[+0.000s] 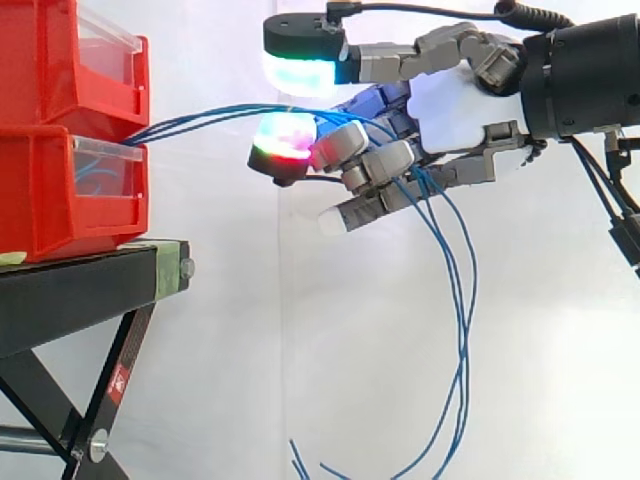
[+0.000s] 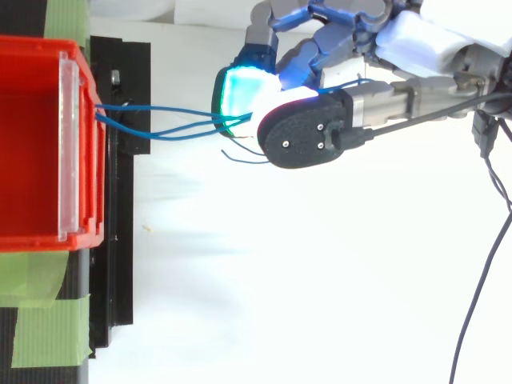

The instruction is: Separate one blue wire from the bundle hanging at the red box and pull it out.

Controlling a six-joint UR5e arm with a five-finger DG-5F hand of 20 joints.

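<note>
Blue wires come out at the front of the lower red bin on the left. They run right as a narrow fan, pass through the hand and hang in long loops below it. You can see the fingers curled round these strands, and from above two glowing pads meet on them, so the grasp looks made. What you cannot tell is whether one strand alone is pinched, because several reach the hand together. None is free of the bin; every strand runs in over its lip. Judge the task at its middle: bundle reached and gripped, separation doubtful, the pull to the right not yet done. That bin sits under a second red bin on a black stand, well left of the hand.
</note>
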